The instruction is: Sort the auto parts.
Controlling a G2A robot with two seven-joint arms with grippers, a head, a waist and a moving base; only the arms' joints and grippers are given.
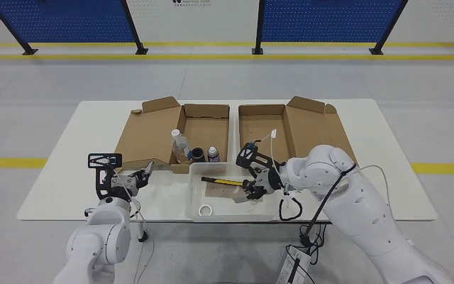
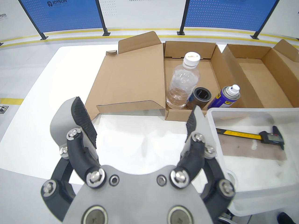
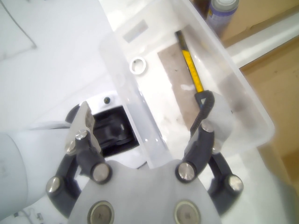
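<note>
Right gripper (image 3: 144, 101) hangs over the clear bin (image 1: 193, 195), fingers apart: one lines up outside the near wall, the other inside by the caliper's black head, contact unclear. Caliper (image 3: 190, 68) lies flat on the bin floor along the far wall, white ring (image 3: 137, 65) apart from it near the near wall. Left gripper (image 2: 137, 104) is spread wide, holding nothing, above the surface (image 1: 71, 163) left of the bin. Left box (image 2: 130, 78) holds a bottle (image 2: 183, 82), black cylinder (image 2: 201, 95) and spray can (image 2: 226, 99). Right box (image 1: 262, 135) sits beside it.
</note>
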